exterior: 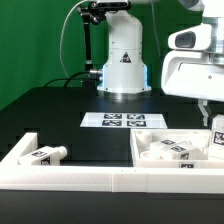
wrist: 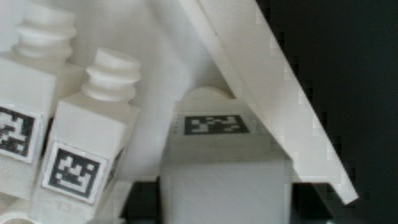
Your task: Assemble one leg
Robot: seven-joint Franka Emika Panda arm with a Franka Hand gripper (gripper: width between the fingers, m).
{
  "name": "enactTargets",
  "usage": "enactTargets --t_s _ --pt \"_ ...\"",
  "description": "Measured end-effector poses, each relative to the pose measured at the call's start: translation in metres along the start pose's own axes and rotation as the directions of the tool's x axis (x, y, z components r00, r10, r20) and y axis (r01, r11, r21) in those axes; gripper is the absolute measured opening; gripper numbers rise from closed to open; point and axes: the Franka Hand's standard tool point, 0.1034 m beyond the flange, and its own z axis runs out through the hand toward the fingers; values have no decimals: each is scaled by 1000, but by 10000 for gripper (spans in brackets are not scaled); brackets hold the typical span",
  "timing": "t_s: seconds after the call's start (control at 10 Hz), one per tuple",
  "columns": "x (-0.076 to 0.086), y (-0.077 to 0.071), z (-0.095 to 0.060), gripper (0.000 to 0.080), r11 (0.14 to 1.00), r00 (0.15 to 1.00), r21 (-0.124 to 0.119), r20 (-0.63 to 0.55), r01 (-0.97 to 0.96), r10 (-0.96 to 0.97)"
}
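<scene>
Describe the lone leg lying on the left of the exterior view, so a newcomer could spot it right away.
Find the long white tray rim running across the front of the black table. Follow it toward the exterior view's left: a stubby white leg with a black-and-white tag lies on its side just behind it. It lies alone, while the other white parts cluster at the exterior view's right.

Arm reaching low at the exterior view's right, gripper (exterior: 213,128) pointing down.
White base stands upright at the back; wrist housing fills the upper right corner. Only one thin finger shows below it, so jaw spacing is unreadable. Wrist view: two black fingertips at the bottom, either side of a white part.
</scene>
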Motion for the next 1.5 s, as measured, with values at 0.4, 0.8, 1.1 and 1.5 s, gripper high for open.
enactTargets --t_s 0.4,0.8,1.1,1.5 --pt "3 2 -2 441 979 979 1 -4 202 -202" --pt "5 1 -4 644 823 823 -14 -9 568 -569" --pt "5 -1 -4 649 550 550 -57 -8 833 -835" --pt "7 1 -3 649 138 140 -61 44 989 -989"
